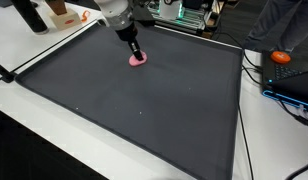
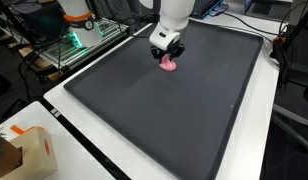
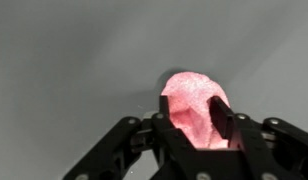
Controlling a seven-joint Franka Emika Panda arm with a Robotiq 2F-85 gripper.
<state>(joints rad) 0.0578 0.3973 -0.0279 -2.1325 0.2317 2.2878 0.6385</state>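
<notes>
Plainly the work is at its contact stage: the gripper (image 1: pixel 135 52) stands straight down over a small pink lump (image 1: pixel 138 61) on the far part of a big dark mat (image 1: pixel 144 110), and in both exterior views the lump sits on the mat, not raised off it. From the wrist view the pink lump (image 3: pixel 194 95) fills the gap between the two black fingers (image 3: pixel 226 125), which flank it closely on either side. Whether they are pressing on it or merely stand beside it I cannot tell (the lump bulges out past the fingertips and hides the contact). My judgement is that reaching and lining up are done, since the gripper (image 3: pixel 199 115) is centred on the thing. Carrying it anywhere is not done, because the lump (image 2: pixel 170 65) rests on the mat (image 2: pixel 164 120) directly under the gripper (image 2: pixel 166 50). As for writing, I find none that can be read. The mat is plain, the arm's white casing shows no legible mark at this size, and the cardboard box (image 2: pixel 29 150) at the near left corner of the white table (image 2: pixel 64 100) carries only orange blotches too small to make out. The green-lit electronics (image 2: pixel 79 40) at the far left and the orange object (image 1: pixel 282 57) on the right show no label either.
</notes>
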